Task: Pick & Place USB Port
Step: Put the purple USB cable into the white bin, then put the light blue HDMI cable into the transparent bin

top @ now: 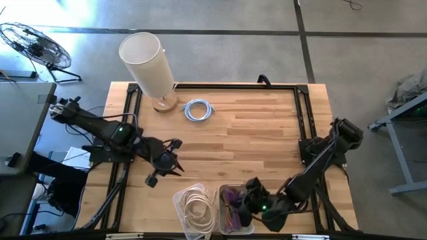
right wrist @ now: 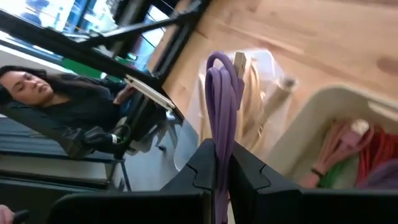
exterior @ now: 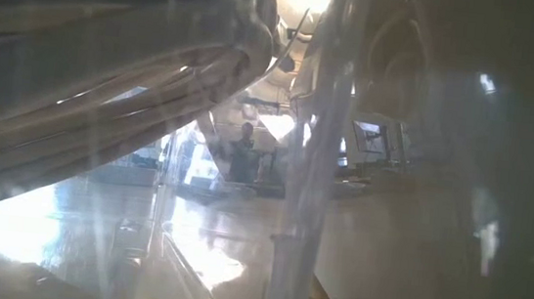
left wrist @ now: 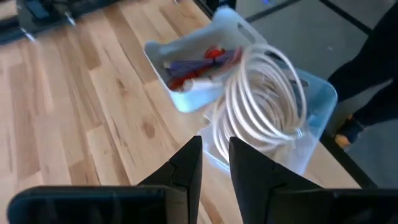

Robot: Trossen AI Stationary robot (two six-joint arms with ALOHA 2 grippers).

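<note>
The right tool (right wrist: pixel 222 163) is clamped on a folded purple USB cable (right wrist: pixel 222 93), light, limp and best held mid-bundle, just above the colourful-cable bin (top: pixel 235 208) at the bench (top: pixel 253 127) front, while farther off the left tool (left wrist: pixel 214 163) hovers, fingers nearly together, empty.

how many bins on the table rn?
2. Clear bin with white cable coils sits at the near edge, left of the white bin holding coloured cables, where the right gripper holds a purple cable. None seem hidden.
</note>
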